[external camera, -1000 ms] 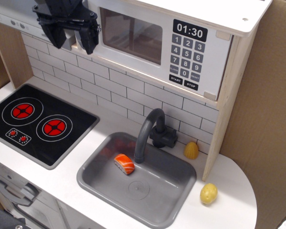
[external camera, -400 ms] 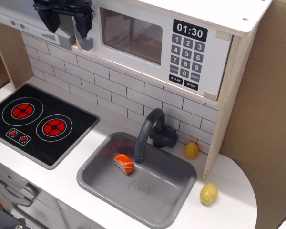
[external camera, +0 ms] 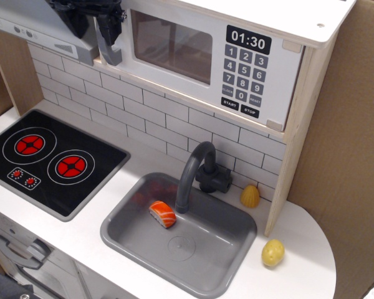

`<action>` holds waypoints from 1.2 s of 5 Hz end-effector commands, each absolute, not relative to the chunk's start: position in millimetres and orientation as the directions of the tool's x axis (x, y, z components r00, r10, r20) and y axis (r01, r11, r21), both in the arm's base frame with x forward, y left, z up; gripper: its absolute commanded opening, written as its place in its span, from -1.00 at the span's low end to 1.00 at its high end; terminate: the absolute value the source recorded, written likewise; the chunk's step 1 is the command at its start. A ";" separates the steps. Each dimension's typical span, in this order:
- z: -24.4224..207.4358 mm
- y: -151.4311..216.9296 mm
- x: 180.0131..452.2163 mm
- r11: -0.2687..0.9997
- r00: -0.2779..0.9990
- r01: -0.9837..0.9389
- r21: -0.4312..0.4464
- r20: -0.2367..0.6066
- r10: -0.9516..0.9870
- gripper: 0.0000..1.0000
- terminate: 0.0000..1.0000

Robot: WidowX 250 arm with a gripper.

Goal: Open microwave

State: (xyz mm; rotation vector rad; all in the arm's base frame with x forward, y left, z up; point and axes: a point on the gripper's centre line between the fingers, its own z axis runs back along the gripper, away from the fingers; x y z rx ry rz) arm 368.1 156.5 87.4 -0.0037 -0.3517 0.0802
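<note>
1. While the microwave (external camera: 212, 59) sits high on the right part of the toy kitchen's upper shelf, its white windowed door lies flush with the front, so it is closed
2. Its black clock display (external camera: 248, 41) reads 01:30, and the dark grey keypad (external camera: 242, 81) sits just below it on the right side of the door panel
3. At the door's left edge a grey handle (external camera: 111, 53) shows, only partly visible, with the black gripper (external camera: 90, 18) right at it near the top left of the frame
4. One dark finger (external camera: 104, 34) reaches down beside the handle's upper part; whether the jaws are spread or closed around it I cannot tell, since most of the tool is cut off by the frame edge
5. Below the microwave runs a white tiled backsplash (external camera: 149, 118)
6. On the counter to the left lies the black stovetop (external camera: 50, 163) with red rings
7. A grey sink (external camera: 181, 240) is set in the white countertop (external camera: 299, 261), with a dark curved faucet (external camera: 196, 171) at its back rim
8. Inside the basin, near the faucet's spout, rests a salmon sushi piece (external camera: 163, 213)
9. A yellow lemon-like toy (external camera: 250, 196) stands against the backsplash to the right of the faucet, and a potato (external camera: 273, 252) lies on the countertop just right of the sink
10. Brown cardboard (external camera: 349, 156) rises along the right side
</note>
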 end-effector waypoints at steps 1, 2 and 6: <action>104.5 160.0 369.9 0.999 0.911 -0.053 0.014 0.410 0.042 -1.00 -1.00; 103.1 155.8 360.4 0.999 0.908 -0.037 0.018 0.419 0.026 -1.00 -1.00; 135.7 112.4 273.0 0.989 0.971 0.030 -0.144 0.240 0.005 1.00 -1.00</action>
